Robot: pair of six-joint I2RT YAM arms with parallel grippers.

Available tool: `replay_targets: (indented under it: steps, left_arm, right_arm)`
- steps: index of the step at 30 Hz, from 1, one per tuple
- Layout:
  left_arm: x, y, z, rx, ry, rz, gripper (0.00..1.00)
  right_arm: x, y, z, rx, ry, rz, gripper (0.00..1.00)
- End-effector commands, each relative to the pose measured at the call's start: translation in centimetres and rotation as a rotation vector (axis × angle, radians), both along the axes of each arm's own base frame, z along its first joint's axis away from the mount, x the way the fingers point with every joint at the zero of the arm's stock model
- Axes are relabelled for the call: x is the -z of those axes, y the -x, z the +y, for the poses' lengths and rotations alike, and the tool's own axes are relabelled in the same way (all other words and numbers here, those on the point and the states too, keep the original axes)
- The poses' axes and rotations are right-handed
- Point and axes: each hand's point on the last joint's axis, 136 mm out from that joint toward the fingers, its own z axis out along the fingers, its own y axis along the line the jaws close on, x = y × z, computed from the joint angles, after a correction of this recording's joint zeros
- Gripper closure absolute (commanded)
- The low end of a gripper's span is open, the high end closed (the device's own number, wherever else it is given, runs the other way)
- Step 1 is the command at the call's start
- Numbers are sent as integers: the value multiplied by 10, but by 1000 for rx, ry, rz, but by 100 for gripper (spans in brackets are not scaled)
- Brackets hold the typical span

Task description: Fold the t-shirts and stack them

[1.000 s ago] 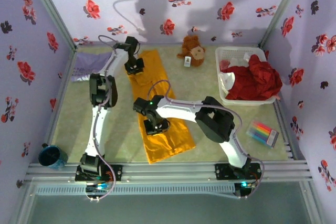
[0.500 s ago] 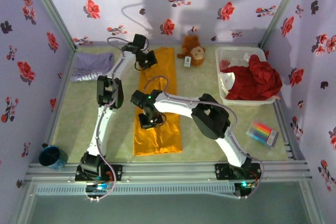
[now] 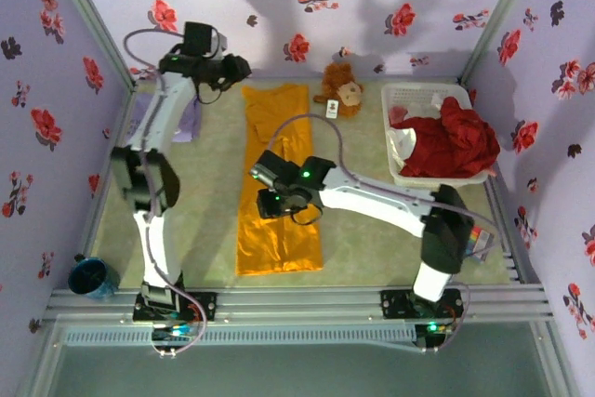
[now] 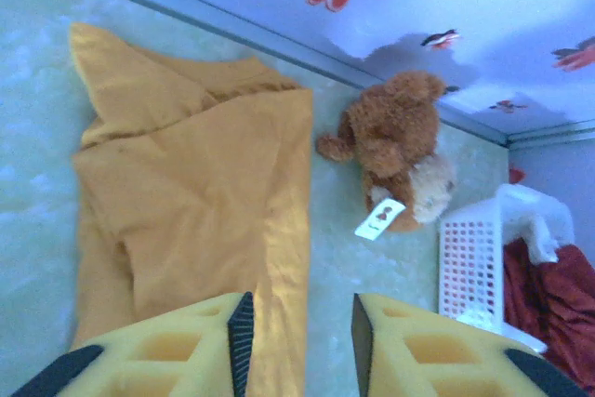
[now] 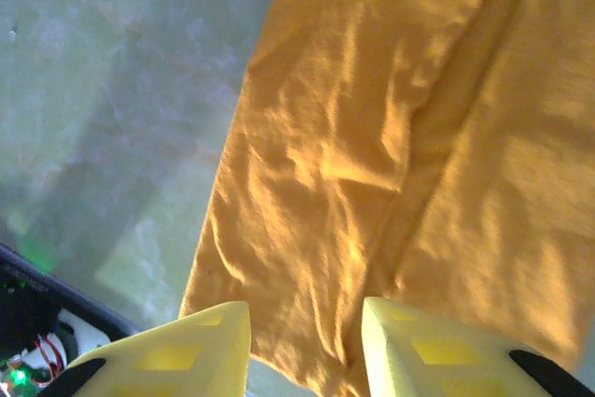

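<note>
The orange-yellow t-shirt [image 3: 277, 183] lies flat as a long narrow strip running from the back wall toward the front. My right gripper [image 3: 276, 204] hovers over its middle, open, with wrinkled cloth [image 5: 400, 137] below and nothing between the fingers [image 5: 209, 350]. My left gripper [image 3: 237, 70] is raised near the back wall, just left of the shirt's far end, and also stands open. The left wrist view looks down on that far end [image 4: 195, 202]. The lavender t-shirt [image 3: 189, 124] lies at the back left, partly hidden behind the left arm.
A brown plush toy [image 3: 339, 90] sits right of the shirt's far end. A white basket [image 3: 409, 99] holding red cloth [image 3: 456, 141] stands at the back right. A pack of markers [image 3: 469, 234] lies front right, and a blue mug [image 3: 91, 276] front left.
Both grippers have opened and let go of the orange-yellow t-shirt, which now lies in a straight strip. The left arm has swung up and back to the left.
</note>
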Motion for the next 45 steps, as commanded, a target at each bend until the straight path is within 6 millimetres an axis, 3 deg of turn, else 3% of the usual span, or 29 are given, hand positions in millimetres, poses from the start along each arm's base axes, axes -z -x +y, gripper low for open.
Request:
replay_targets:
  steps: [1,8,11,17,22,27,34,45]
  left_arm:
    - [37,60,9,38,-75,133,61]
    - [92,205,39,45,-156,330,58]
    - [114,258,50,17,-179,392,57]
    - [153,342,57,-50,-148,461,56]
    - [185,390,53,-36,-134,562,55]
    - [209,419,43,17,-145,628,55]
    - [230,431,26,60,-165,660,56]
    - [239,433,36,34,-247,651,59]
  right_arm:
    - [18,7,-40,93,90,8,60]
    - [37,36,-104,211,111,45,55]
    - [52,50,-124,245,100,82,53]
    - [80,67,-137,285,59,151,50]
    - [99,72,-122,306,-10,214,49]
    - [111,75,-115,299,0,249,49]
    - [124,84,-119,301,62,308,50]
    - [125,94,-111,278,53,345,54]
